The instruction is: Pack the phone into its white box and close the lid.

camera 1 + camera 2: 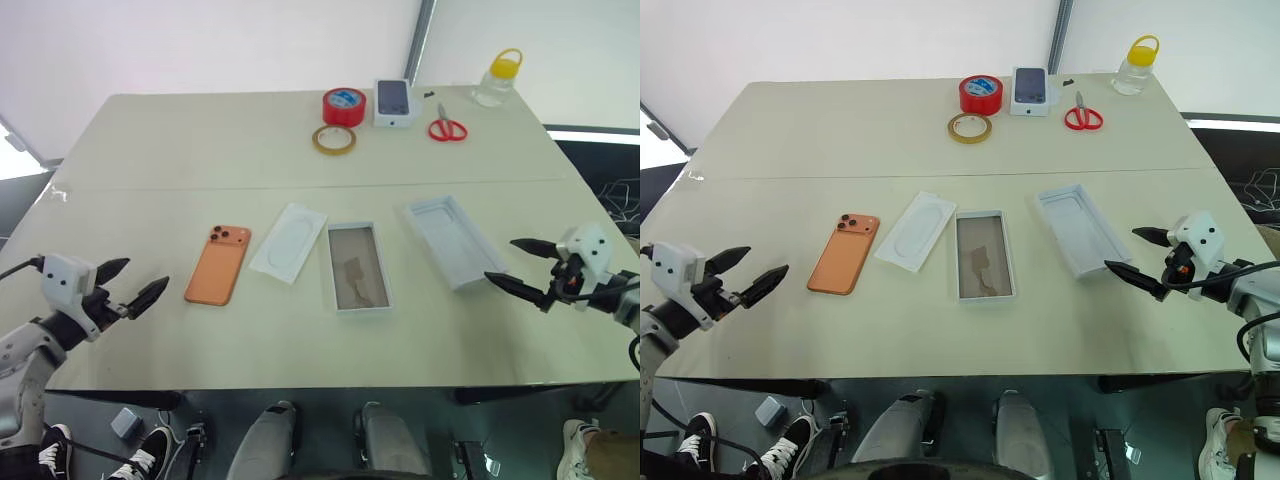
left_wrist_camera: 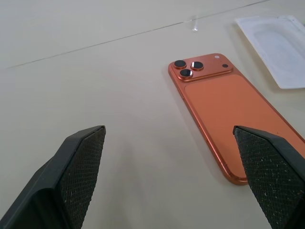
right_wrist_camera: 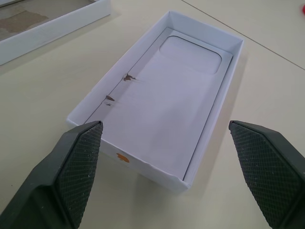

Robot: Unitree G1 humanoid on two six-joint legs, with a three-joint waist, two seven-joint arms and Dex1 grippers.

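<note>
Desk: a wide cream desk (image 1: 200, 140), with a thin seam running across its top from side to side.
Back wall: plain white, with a grey post (image 1: 420, 40) rising behind the desk's far edge.
Floor: dark, showing under the near edge.
Light: bright and even.

Orange phone (image 1: 218, 264) (dark lenses); white box (image 1: 357, 266), brownish-grey floor; all-white lid (image 1: 453, 241); white insert (image 1: 289, 242); red tape roll (image 1: 344, 106); tan tape ring (image 1: 333, 139); red-handled scissors (image 1: 447, 127); yellow-capped clear bottle (image 1: 499, 77); cream table (image 1: 200, 140).
</note>
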